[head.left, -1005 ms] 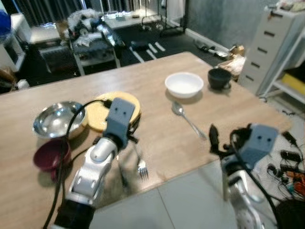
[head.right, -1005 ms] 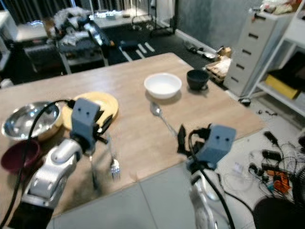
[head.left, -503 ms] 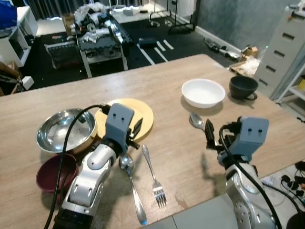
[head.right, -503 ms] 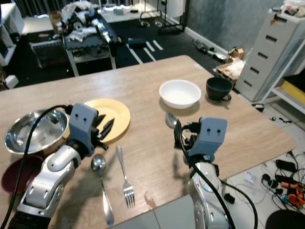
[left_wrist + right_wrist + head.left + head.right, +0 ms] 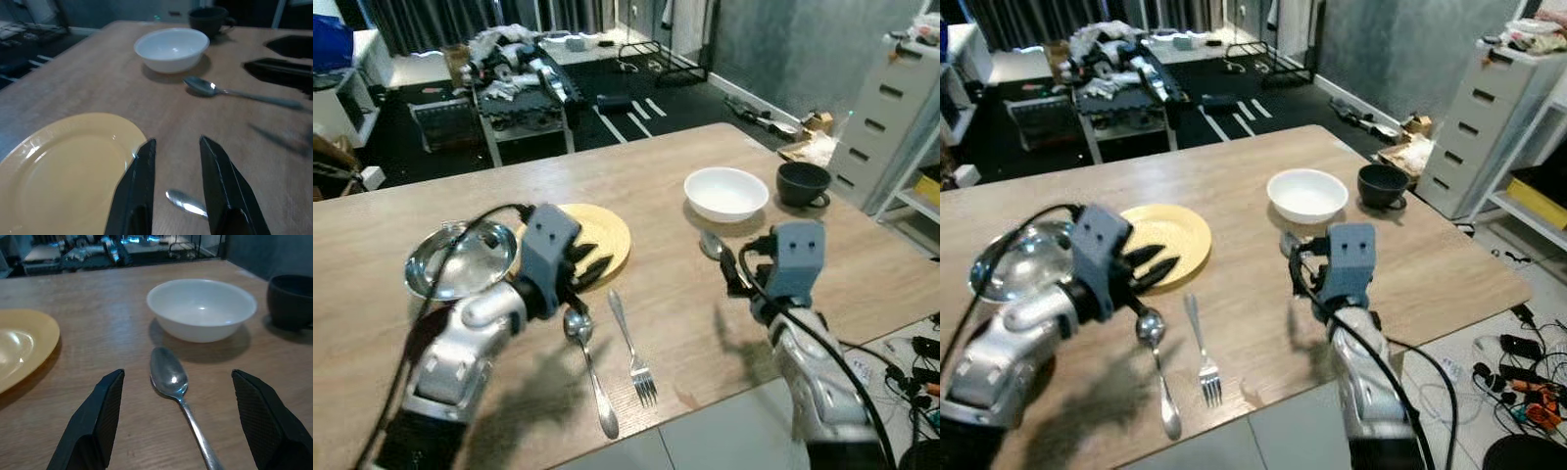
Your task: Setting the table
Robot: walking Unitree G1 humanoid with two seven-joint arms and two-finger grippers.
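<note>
Your right gripper point(image 5: 178, 423) hung spread wide and empty over the spoon point(image 5: 171, 377) lying just beside the white bowl point(image 5: 201, 308) on the worktop point(image 5: 98, 293), so you should have lowered squarely before pinching, while since half a second earlier your left gripper point(image 5: 178, 166), parted and empty, had lifted beside the yellow plate point(image 5: 63, 166).

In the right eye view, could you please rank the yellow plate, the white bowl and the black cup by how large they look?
1. Yellow plate: the widest.
2. White bowl: clearly narrower.
3. Black cup: the smallest.
The bowl and cup sit farther from the camera, so true sizes may differ a little.
</note>
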